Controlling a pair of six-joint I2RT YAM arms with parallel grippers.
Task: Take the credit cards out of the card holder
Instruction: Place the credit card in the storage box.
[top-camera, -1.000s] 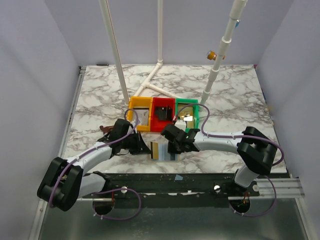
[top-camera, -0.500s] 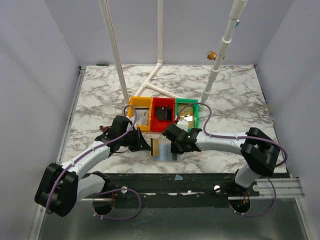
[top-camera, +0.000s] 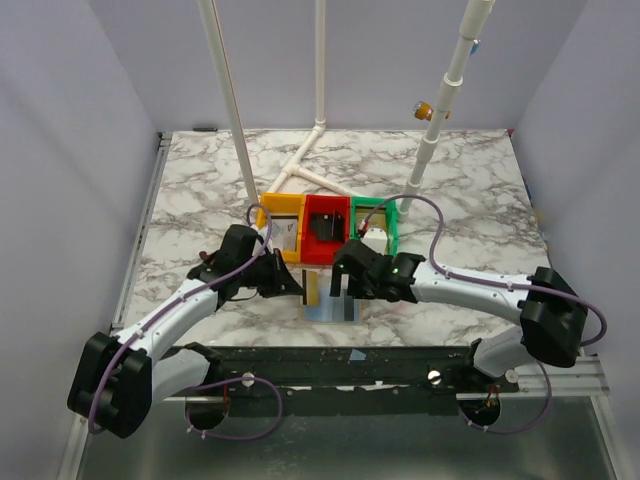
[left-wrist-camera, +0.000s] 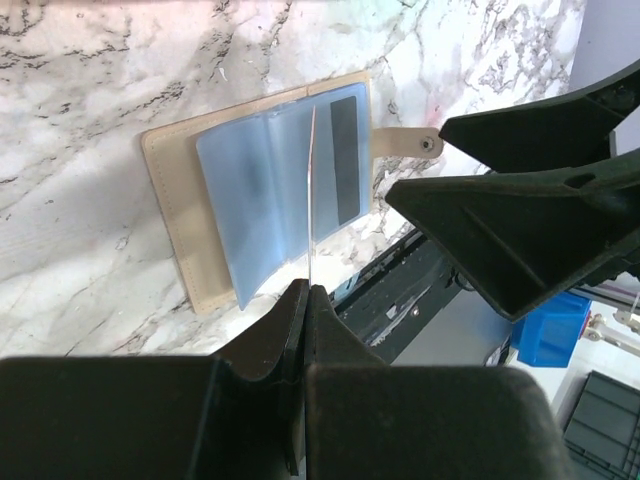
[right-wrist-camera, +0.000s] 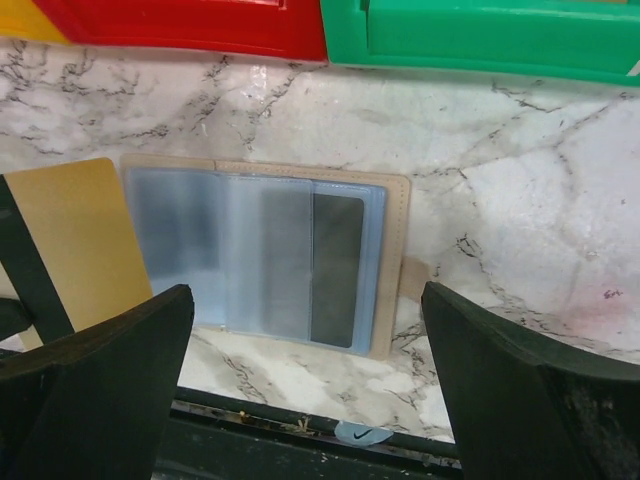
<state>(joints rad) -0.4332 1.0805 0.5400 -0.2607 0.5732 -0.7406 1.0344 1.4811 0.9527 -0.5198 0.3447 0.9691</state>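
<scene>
Left jaws pinch a gold card; right jaws gape wide, empty.

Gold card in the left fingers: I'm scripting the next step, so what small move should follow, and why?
Probably lift the thin gold card away from the open tan card holder with blue sleeves: the left arm's fingers are shut on it and it looks free of the sleeves. The right arm's fingers hang open above, where a dark card sits sleeved.
</scene>
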